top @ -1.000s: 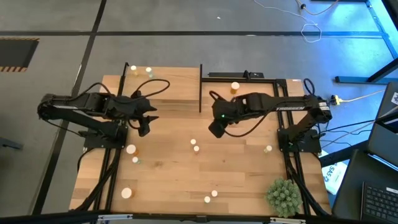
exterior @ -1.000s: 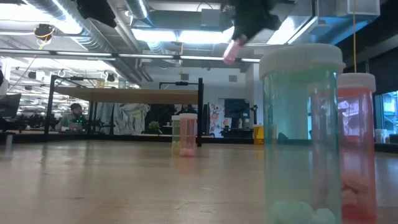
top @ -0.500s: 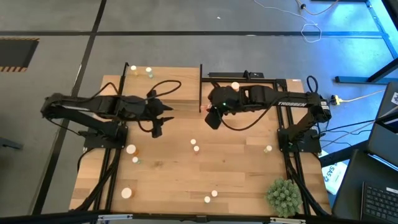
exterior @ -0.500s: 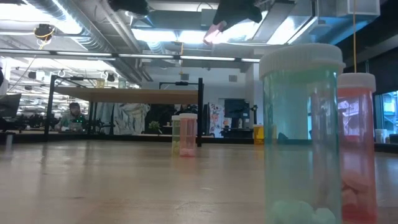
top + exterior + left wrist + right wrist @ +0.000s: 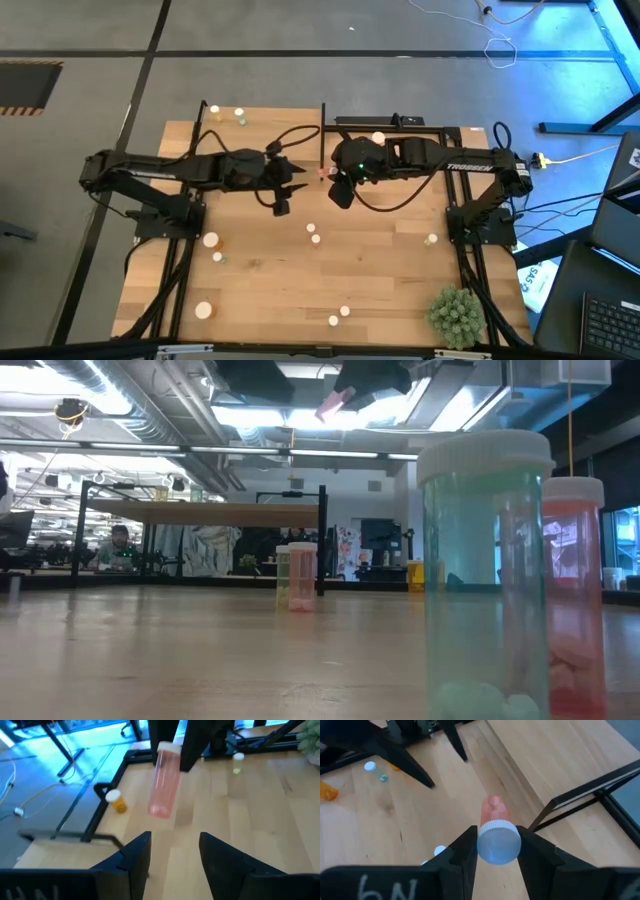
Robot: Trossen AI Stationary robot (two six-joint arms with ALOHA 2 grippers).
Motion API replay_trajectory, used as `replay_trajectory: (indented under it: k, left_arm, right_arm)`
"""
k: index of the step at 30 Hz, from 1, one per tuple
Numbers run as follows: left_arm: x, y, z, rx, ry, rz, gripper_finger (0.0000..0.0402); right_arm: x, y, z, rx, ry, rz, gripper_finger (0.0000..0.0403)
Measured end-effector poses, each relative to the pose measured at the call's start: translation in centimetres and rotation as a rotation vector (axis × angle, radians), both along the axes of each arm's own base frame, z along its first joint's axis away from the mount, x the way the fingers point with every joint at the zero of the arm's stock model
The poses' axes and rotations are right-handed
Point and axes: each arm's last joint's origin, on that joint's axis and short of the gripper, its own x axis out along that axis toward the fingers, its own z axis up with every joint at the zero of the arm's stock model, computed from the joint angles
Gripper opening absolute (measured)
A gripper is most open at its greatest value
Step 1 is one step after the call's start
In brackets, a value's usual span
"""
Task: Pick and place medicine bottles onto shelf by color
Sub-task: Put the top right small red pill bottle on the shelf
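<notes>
Here the right gripper (image 5: 333,176) sits just above the middle of the high view, beside a black post of the shelf (image 5: 270,140), and its fingers are clamped on the white cap of a pink bottle (image 5: 494,811). In the right wrist view the cap fills the gap between the two dark fingers and the pink body points away from the camera, toward the edge of the raised wooden platform. In the low view the same bottle shows as a tilted pink shape near the top centre, held high above the table (image 5: 200,660).

The left gripper (image 5: 290,185) hangs just left of the right one in the high view, its fingers spread with nothing between them. In the left wrist view the pink bottle hangs in the upper middle of the frame, beyond those parted fingers.

Other bottles lie scattered over the table: an orange bottle (image 5: 116,800) at the left of the left wrist view, and a green bottle (image 5: 487,575) and red bottle (image 5: 574,595) standing large at the right of the low view.
</notes>
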Motion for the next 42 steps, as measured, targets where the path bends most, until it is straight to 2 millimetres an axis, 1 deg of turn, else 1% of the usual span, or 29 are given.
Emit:
replay_trajectory:
  k: [7,13,19,24,36,42]
  left_arm:
    - [1.2,0.9,-0.4,0.024,-0.022,0.015,0.0162]
    - [1.3,1.7,-0.2,-0.008,-0.061,-0.048,0.0162]
    - [1.3,2.2,-0.1,-0.009,-0.073,-0.037,0.0162]
    - [1.4,2.2,0.3,-0.003,-0.112,-0.038,0.0162]
    - [1.4,2.1,0.4,-0.008,-0.119,-0.06,0.0162]
    - [1.8,2.2,-0.1,-0.011,-0.1,-0.059,0.0162]
  right_arm:
    - [0.1,0.3,0.1,-0.008,-0.009,0.021,0.0123]
    - [0.2,0.3,0.2,-0.009,-0.03,0.02,0.0123]
    - [0.4,0.3,0.4,-0.009,-0.052,0.021,0.0123]
    - [0.4,0.3,0.3,-0.009,-0.052,0.021,0.0123]
    - [0.7,0.3,0.6,-0.019,-0.085,0.029,0.0123]
    - [0.7,0.3,0.7,-0.025,-0.091,0.035,0.0123]
